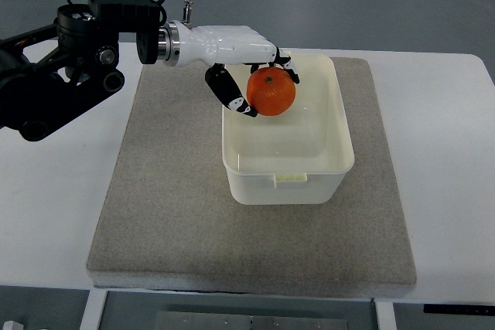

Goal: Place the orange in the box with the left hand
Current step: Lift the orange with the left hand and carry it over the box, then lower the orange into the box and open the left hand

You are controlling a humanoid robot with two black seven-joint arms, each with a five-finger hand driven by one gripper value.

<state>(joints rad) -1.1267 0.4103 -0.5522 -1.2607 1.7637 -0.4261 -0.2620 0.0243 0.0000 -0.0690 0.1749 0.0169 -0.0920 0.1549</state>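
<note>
With the orange (271,91) gripped in the left robot hand (251,75) above the box's (288,171) far left corner, pickup looks done and only the drop remains.

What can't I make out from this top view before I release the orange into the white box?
- Height of the round orange above the floor of the white plastic box: a steep top view gives no depth.
- Fingertip contact: the white left hand and the fruit itself cover most fingers.
- Box floor at the far-left corner: hidden under the hand and the orange.
- Right arm: out of view.
- Grey felt mat beneath the box: covered.
</note>
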